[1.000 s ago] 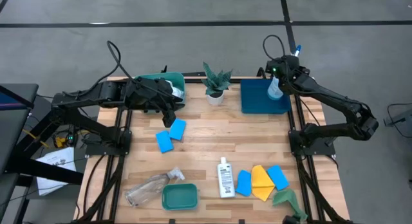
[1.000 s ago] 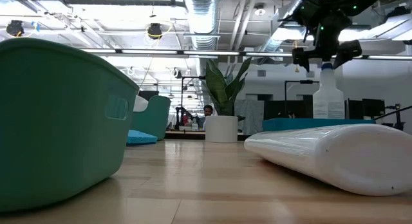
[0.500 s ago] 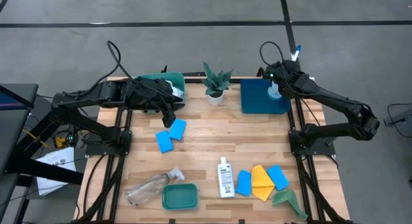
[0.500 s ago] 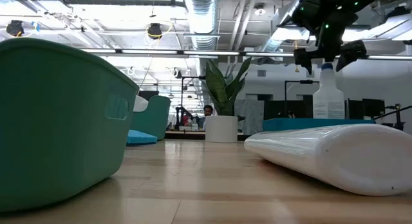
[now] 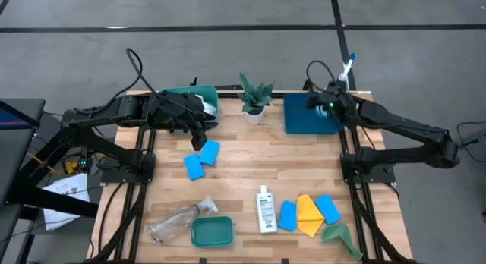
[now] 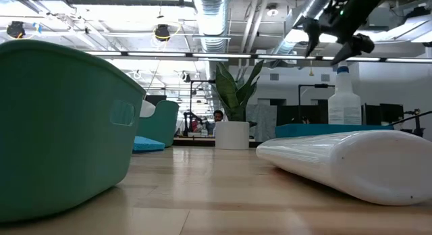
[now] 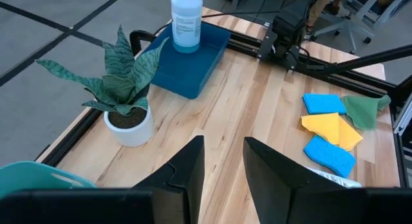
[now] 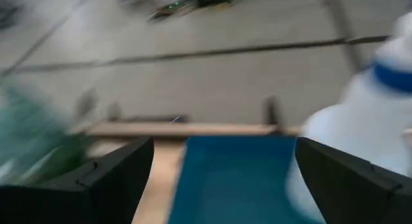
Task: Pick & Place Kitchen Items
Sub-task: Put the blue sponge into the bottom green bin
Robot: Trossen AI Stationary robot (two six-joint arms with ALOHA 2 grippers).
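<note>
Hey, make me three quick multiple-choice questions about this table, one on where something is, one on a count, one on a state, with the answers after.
1. Where does the white spray bottle stand?
A. In the dark blue tray
B. In a green tub
C. On the yellow cloth

2. How many blue sponges show in the high view?
A. Two
B. Four
C. Six

3. How is the right pincer?
A. Shut on the bottle
B. Open, above the bottle
C. Shut on a sponge

Answers:
1. A, the left wrist view shows the bottle upright inside the tray.
2. B, two lie near the left arm and two flank the yellow cloth.
3. B, the low view shows its fingers spread above the bottle's top, holding nothing.
</note>
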